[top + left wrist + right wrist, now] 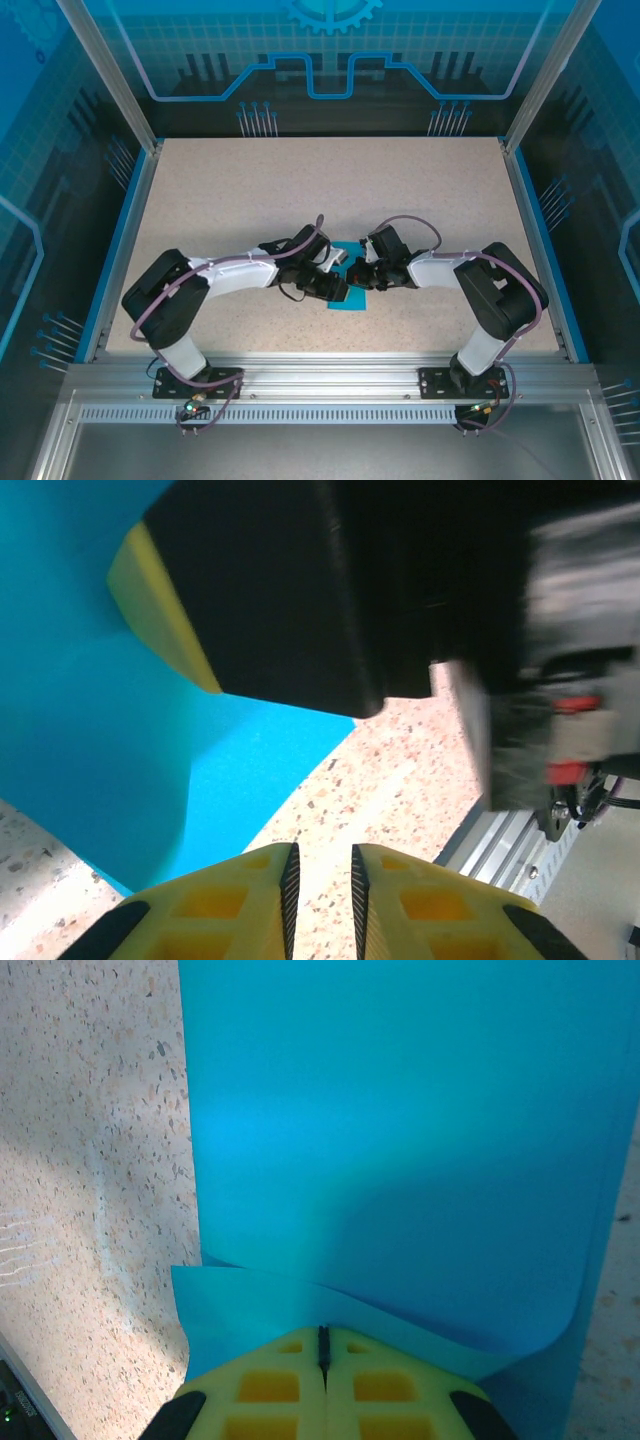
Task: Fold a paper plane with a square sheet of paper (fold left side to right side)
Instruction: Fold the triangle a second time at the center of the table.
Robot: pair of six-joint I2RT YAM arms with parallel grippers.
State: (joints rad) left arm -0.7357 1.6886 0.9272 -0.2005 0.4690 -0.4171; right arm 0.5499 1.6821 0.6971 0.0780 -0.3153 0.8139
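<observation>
at mid tabletop [400,190], both tools meet over the square sheet of paper [352,304], folded over with one layer curling up. left tool [320,880]: fingers slightly parted, grasping nothing, above the sheet's edge. right tool [323,1345]: clenched, tips against the curled layer; whether it pinches paper cannot be told.

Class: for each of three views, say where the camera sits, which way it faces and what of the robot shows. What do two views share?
Top external: above and behind the bases, facing down on the table; left arm and right arm show.
Left wrist: on the left gripper, facing table and paper past its slightly parted jaws.
Right wrist: on the right gripper, facing the lifted paper over its shut jaws.
Shared: both wrist views show the paper.
</observation>
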